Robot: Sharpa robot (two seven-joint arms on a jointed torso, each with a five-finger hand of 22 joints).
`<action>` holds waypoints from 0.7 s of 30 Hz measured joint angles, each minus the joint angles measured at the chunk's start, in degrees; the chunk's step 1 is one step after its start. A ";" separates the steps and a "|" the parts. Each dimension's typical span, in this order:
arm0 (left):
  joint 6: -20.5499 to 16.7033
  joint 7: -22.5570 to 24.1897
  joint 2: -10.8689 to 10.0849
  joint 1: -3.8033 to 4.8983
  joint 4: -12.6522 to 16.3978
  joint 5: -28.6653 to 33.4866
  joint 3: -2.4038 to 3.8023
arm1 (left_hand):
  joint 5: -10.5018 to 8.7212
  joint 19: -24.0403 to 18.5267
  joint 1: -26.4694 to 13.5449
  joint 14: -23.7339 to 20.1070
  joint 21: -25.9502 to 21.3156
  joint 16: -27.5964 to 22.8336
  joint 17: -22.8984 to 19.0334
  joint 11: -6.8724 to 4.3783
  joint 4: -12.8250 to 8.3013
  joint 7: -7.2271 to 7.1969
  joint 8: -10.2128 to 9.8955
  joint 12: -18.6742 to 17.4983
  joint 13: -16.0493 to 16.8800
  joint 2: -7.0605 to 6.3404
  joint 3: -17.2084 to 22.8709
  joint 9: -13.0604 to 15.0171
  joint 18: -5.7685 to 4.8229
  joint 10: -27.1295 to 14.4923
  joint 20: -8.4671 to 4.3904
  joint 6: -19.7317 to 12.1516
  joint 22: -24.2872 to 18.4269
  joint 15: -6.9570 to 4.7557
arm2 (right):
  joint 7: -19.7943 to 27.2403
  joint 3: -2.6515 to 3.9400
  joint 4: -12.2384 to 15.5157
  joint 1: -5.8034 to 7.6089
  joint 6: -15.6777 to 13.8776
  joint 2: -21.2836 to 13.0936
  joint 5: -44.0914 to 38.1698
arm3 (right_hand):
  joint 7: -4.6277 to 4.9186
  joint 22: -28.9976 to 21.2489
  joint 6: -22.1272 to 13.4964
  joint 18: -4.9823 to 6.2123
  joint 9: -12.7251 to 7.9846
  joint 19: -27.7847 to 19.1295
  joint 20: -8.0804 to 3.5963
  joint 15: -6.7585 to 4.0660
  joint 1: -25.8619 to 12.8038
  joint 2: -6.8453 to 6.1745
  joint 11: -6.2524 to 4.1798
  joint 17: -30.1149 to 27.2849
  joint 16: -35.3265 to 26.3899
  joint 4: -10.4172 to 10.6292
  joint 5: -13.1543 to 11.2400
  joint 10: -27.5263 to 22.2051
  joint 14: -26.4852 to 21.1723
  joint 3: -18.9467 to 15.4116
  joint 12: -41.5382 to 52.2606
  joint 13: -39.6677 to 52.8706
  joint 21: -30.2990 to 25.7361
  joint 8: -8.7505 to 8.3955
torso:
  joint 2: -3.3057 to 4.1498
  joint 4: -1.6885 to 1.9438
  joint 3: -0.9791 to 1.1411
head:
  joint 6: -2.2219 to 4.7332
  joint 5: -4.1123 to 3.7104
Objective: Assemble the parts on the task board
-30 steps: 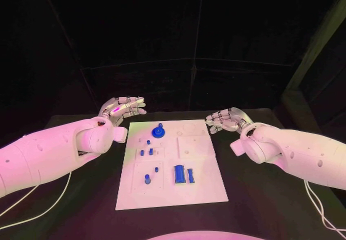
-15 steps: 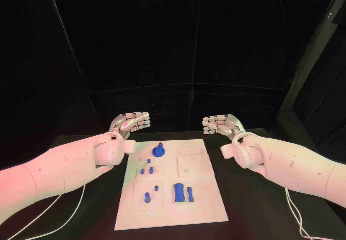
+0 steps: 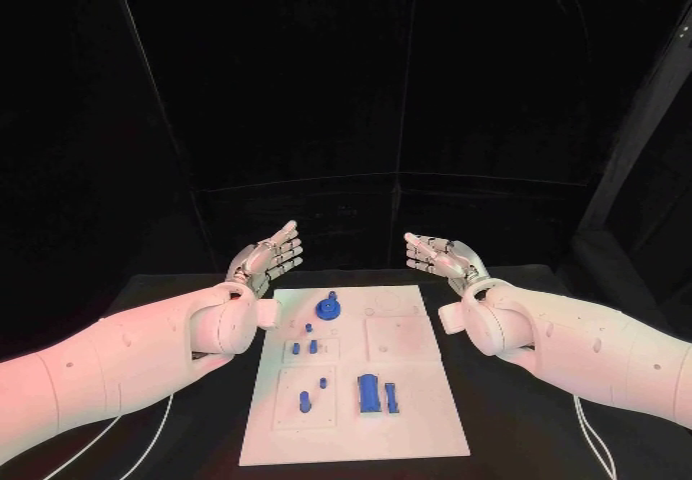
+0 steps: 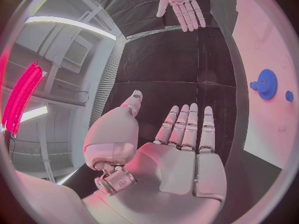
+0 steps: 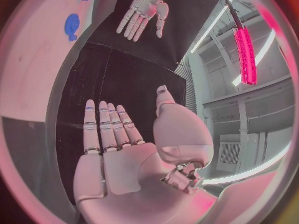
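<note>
- Left hand hovers beyond the task board's far left corner, fingers straight and apart, holding nothing.
- Right hand mirrors it at the far right, fingers spread, empty.
- Task board lies mid-table between both arms.
- Blue parts sit on it, the gear at the far end.

The task board is brightly lit while the surroundings are left dark; in the wrist views glare is thrown by ceiling light strips; straight edges are bent near the rim.
</note>
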 measured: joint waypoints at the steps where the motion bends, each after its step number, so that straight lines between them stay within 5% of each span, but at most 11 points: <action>1: -1.46 0.22 -0.70 -0.49 2.12 -0.36 0.43 | 0.00 -0.91 -1.61 -1.08 -0.13 -0.27 -0.58 -0.54 0.03 -0.39 -0.18 0.00 -0.05 0.01 -0.33 -0.05 -0.01 -1.19 -0.34 -1.16 -0.45 -0.28 | 0.32 0.15 2.19 -0.21 -1.10 -0.80 0.59 | -0.26 -0.06 -1.25 -0.23 -0.32 -1.37 -0.33 -0.30 -2.03 -0.08 -0.61 -0.24 0.00 -0.34 -0.31 -1.43 -1.43 0.31 0.00 -0.08 -0.54 -0.02 | 0.03 0.19 0.10 | 0.06 -0.01; 7: -9.38 1.51 -3.17 -2.39 11.26 -2.58 2.10 | 0.00 -5.79 -10.31 -6.84 -0.14 -2.17 -2.87 -2.46 0.18 -1.69 -0.26 -0.26 -0.18 0.05 -2.09 -0.23 -1.07 -7.80 -2.31 -7.47 -2.91 -1.31 | 2.44 0.80 12.19 -1.08 -7.64 -4.69 4.33 | -3.09 -0.22 -7.70 -1.13 -1.38 -8.41 -1.89 -1.28 -12.51 -0.36 -2.96 -1.07 0.00 -1.91 -2.34 -8.69 -8.89 3.35 -0.23 -0.23 -2.32 -0.02 | 0.14 0.87 0.46 | 0.21 -0.01; 11: -13.77 2.40 -4.21 -3.09 14.70 -3.90 2.70 | -0.08 -8.16 -14.55 -9.67 -0.21 -4.22 -3.45 -2.99 0.04 -2.08 -0.29 -0.26 -0.24 0.07 -3.03 -0.24 -3.61 -10.97 -3.25 -10.54 -4.11 -1.59 | 3.82 1.07 16.49 -1.45 -11.61 -6.25 6.64 | -4.46 -0.23 -10.70 -1.12 -1.64 -11.51 -3.97 -1.51 -17.36 -0.41 -3.53 -1.27 -0.22 -2.35 -4.25 -12.06 -12.36 4.36 -0.23 -0.27 -2.80 -0.02 | 0.17 0.99 0.51 | 0.22 -0.02; 12: -14.71 2.60 -4.39 -3.22 15.29 -4.18 2.81 | -0.22 -8.59 -15.28 -10.17 -0.38 -4.46 -3.52 -3.06 0.15 -2.12 -0.46 -0.26 -0.25 0.07 -3.12 -0.24 -3.60 -11.51 -3.41 -11.03 -4.34 -1.61 | 4.13 1.10 17.27 -1.52 -12.50 -6.55 7.15 | -4.65 -0.26 -11.29 -1.17 -1.68 -12.23 -4.28 -1.54 -18.32 -0.43 -3.64 -1.30 -0.22 -2.40 -4.56 -12.65 -13.01 4.55 -0.23 -0.28 -2.81 -0.02 | 0.18 1.01 0.52 | 0.22 -0.02; 14: -16.37 2.98 -4.64 -3.41 16.16 -4.72 2.96 | -0.22 -10.04 -17.85 -11.89 -0.38 -5.35 -3.76 -3.23 0.11 -2.20 -0.50 -0.26 -0.27 0.07 -4.57 -0.27 -4.53 -13.47 -4.42 -12.90 -5.05 -1.73 | 4.71 1.19 18.57 -1.65 -14.09 -7.02 8.10 | -5.21 -0.29 -13.29 -3.32 -1.76 -14.41 -5.39 -1.63 -21.52 -0.47 -3.85 -1.34 -0.22 -2.53 -5.39 -14.90 -15.33 4.80 -0.23 -0.30 -2.81 -0.23 | 0.18 1.04 0.53 | 0.22 -0.02; 18: -18.66 3.57 -4.76 -3.49 16.70 -5.54 3.02 | -0.22 -12.13 -21.36 -14.25 -0.38 -5.93 -3.96 -3.39 0.10 -2.35 -0.50 -0.26 -0.29 0.09 -6.58 -0.31 -5.42 -16.09 -6.48 -15.49 -6.06 -1.83 | 5.69 1.25 19.78 -1.72 -16.54 -7.47 9.55 | -5.69 -0.29 -15.82 -4.72 -1.85 -17.19 -6.40 -1.76 -25.63 -0.51 -4.04 -1.42 -0.22 -2.60 -6.04 -17.73 -18.18 5.17 -0.35 -0.32 -3.07 -0.23 | 0.18 1.06 0.54 | 0.22 -0.02; 21: -19.59 3.84 -4.77 -3.49 16.72 -5.92 3.03 | -0.22 -13.26 -23.61 -15.70 -0.38 -6.39 -4.01 -3.49 0.10 -2.43 -0.49 -0.26 -0.29 0.08 -7.34 -0.31 -5.43 -17.81 -7.60 -17.12 -7.57 -1.83 | 6.16 1.26 19.87 -1.74 -17.54 -7.48 10.26 | -5.94 -0.29 -17.49 -4.71 -1.88 -19.05 -6.81 -1.75 -28.34 -0.51 -4.12 -1.43 -0.21 -2.65 -6.21 -19.64 -20.16 5.30 -0.44 -0.32 -3.07 -0.23 | 0.19 1.08 0.55 | 0.22 -0.02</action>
